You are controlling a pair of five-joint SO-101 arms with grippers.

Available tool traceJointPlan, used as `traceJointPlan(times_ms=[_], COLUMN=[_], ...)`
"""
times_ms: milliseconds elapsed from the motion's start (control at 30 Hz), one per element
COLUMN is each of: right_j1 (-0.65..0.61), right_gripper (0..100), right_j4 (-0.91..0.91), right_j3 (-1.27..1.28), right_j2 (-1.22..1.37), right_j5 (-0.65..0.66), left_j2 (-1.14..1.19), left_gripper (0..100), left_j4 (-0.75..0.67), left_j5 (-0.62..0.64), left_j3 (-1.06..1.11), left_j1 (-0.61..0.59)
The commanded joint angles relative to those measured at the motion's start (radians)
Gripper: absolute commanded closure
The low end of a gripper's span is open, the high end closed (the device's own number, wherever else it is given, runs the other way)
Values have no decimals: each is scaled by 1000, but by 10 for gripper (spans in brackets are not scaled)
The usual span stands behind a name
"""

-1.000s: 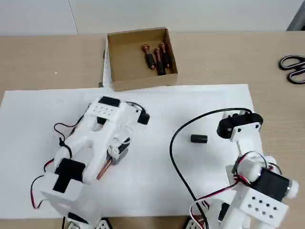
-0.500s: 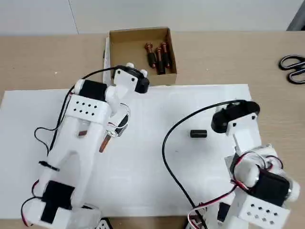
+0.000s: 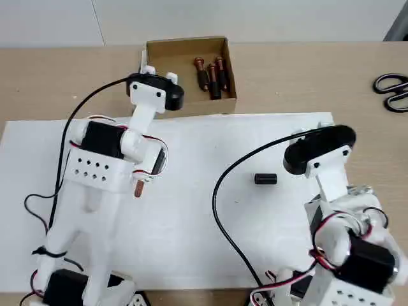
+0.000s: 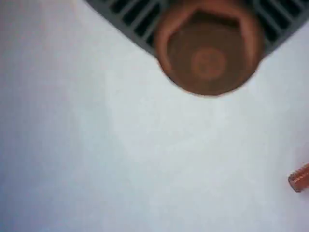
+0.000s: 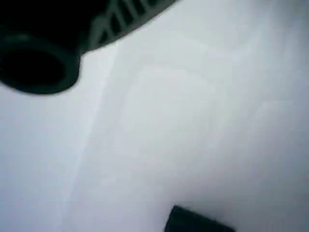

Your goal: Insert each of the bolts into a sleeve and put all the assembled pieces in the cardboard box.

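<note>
My left gripper (image 3: 145,178) hangs over the left part of the white sheet (image 3: 210,242), shut on a copper bolt (image 3: 138,189) that points down. In the left wrist view the bolt (image 4: 207,63) shows end-on under the gripper (image 4: 207,43). A second copper bolt (image 4: 299,176) lies on the sheet. My right gripper (image 5: 53,53) is shut on a black sleeve (image 5: 34,67), seen end-on. Another black sleeve (image 3: 265,178) lies on the sheet beside the right arm and also shows in the right wrist view (image 5: 193,222). The cardboard box (image 3: 167,70) at the back holds three assembled pieces (image 3: 210,73).
Black scissors (image 3: 392,89) lie at the far right on the bare table. A black cable (image 3: 220,191) loops from the right arm over the sheet near the loose sleeve. The left arm's wrist camera (image 3: 154,92) overhangs the box's near left corner.
The left arm has straightened and swung toward the box, carrying the bolt up the sheet. The right arm's wrist has tilted and risen a little.
</note>
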Motion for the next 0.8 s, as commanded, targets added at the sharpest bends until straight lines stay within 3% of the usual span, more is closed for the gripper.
traceJointPlan(times_ms=[0,633,767], right_j1=[-8,-217,-271], right_gripper=[995,996,996], right_j4=[-119,-667,-808], right_j3=[-55,207,288], right_j2=[-10,-1,-1], right_j5=[6,-9,-207], left_j2=[-72,-209,-209], left_gripper=[994,994,994], left_j4=[-12,-344,-480], left_j5=[20,28,29], left_j3=[-45,-45,-45], left_j1=[-14,-221,-264])
